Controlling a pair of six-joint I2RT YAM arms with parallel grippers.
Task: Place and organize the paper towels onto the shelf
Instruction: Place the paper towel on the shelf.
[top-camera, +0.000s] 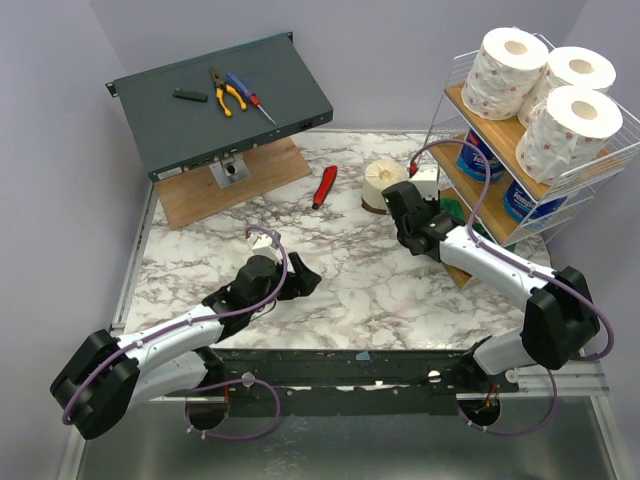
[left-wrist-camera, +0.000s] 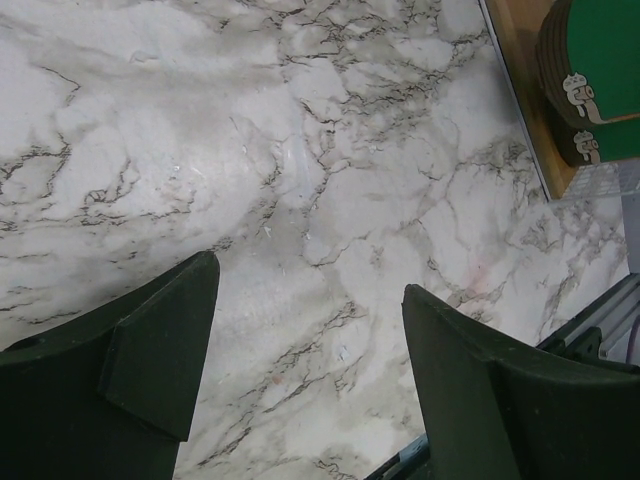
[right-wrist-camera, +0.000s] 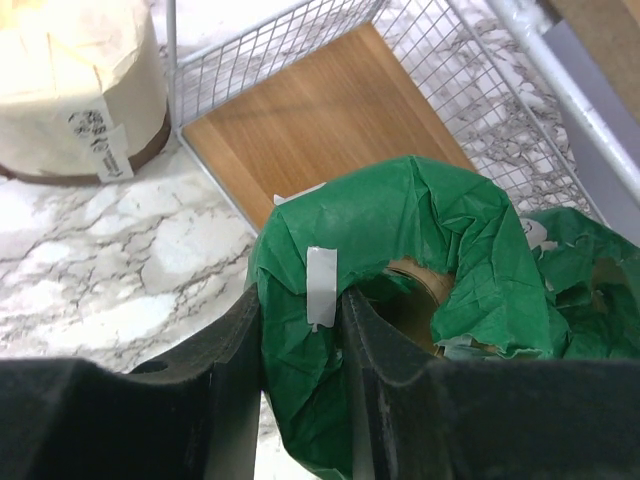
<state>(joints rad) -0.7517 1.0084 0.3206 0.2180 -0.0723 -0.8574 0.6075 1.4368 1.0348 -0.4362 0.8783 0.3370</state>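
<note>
The shelf stands at the right. Three white pink-specked rolls lie on its top tier and two blue-wrapped rolls on the middle tier. My right gripper is shut on the wall of a green-wrapped roll, one finger inside its cardboard core, at the front of the bottom wood tier. A second green roll lies beside it. The cream roll stands on the table by the shelf and also shows in the right wrist view. My left gripper is open and empty over the marble.
A dark grey metal box with pliers and a screwdriver sits at the back left on a wood board. A red-handled tool lies on the marble table left of the cream roll. The shelf's wire sides flank the bottom tier.
</note>
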